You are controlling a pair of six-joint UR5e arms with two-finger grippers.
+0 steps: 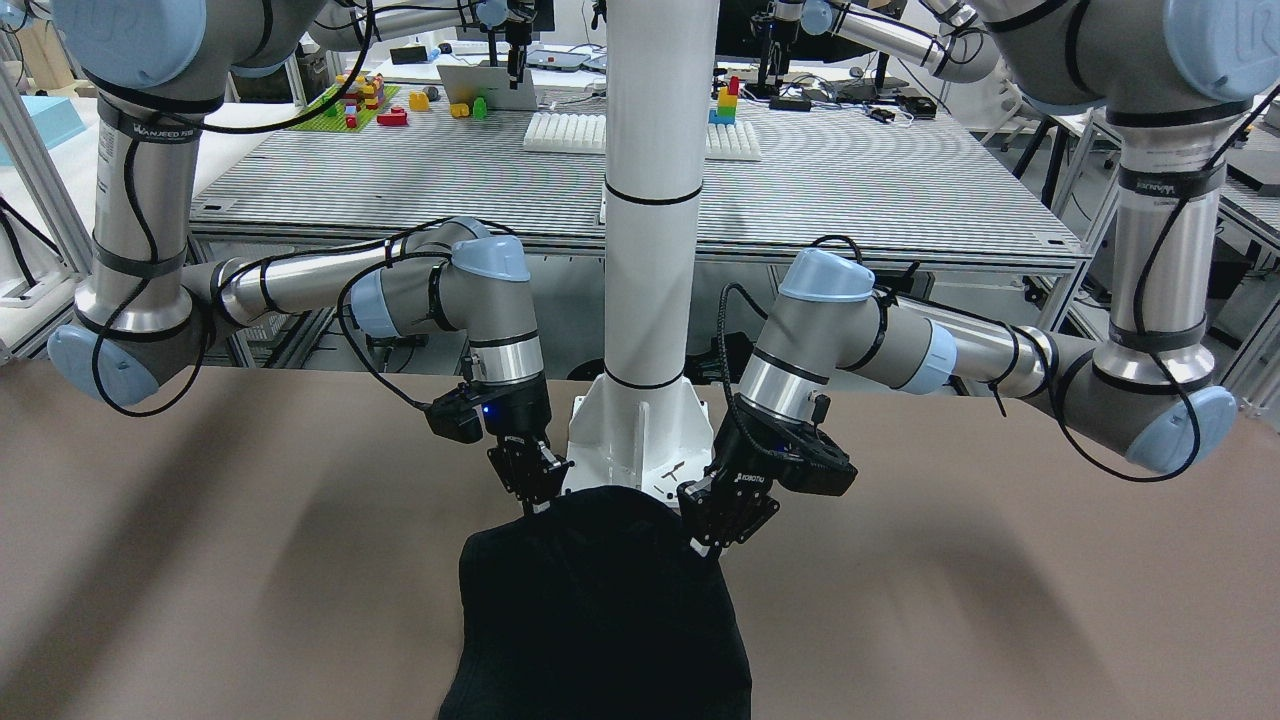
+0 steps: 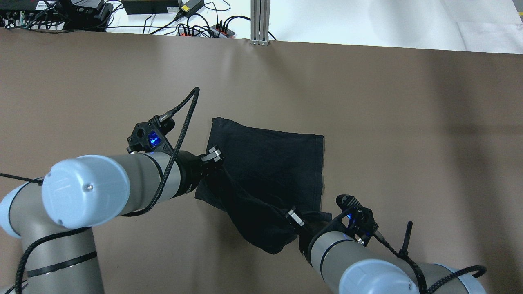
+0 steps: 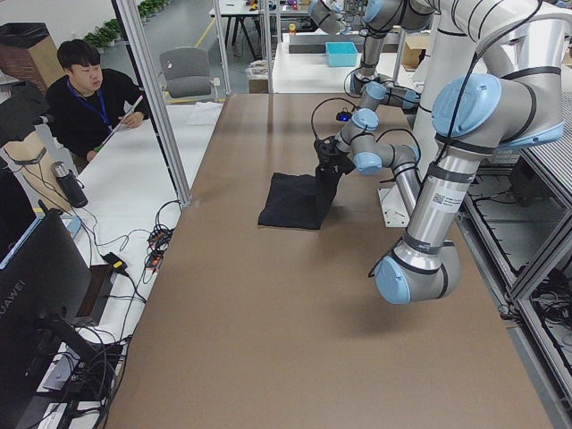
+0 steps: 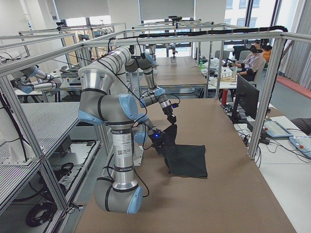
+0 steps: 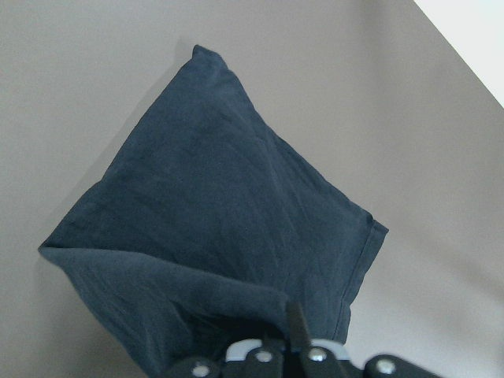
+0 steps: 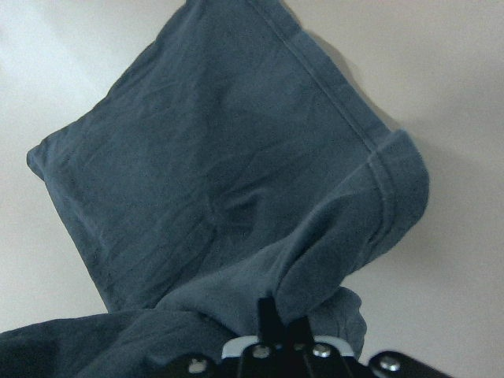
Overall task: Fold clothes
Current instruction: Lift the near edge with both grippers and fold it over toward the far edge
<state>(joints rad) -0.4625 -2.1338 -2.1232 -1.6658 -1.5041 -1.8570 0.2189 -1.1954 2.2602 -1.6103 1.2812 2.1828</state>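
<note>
The clothes are one plain black cloth (image 2: 273,163) on the brown table (image 2: 408,122), its far part flat and its near edge lifted and bunched. My left gripper (image 2: 213,157) is shut on the near left corner, held above the table. My right gripper (image 2: 295,217) is shut on the near right corner, where the fabric sags in a fold. In the front-facing view the cloth (image 1: 600,610) hangs between the left gripper (image 1: 722,525) and the right gripper (image 1: 532,482). The left wrist view (image 5: 213,213) and right wrist view (image 6: 213,173) show cloth pinched at the fingertips.
The white post's base (image 1: 640,440) stands at the robot's edge of the table, just behind the cloth. Cables and power strips (image 2: 196,24) lie past the far edge. A seated person (image 3: 89,98) is beside the table on the operators' side.
</note>
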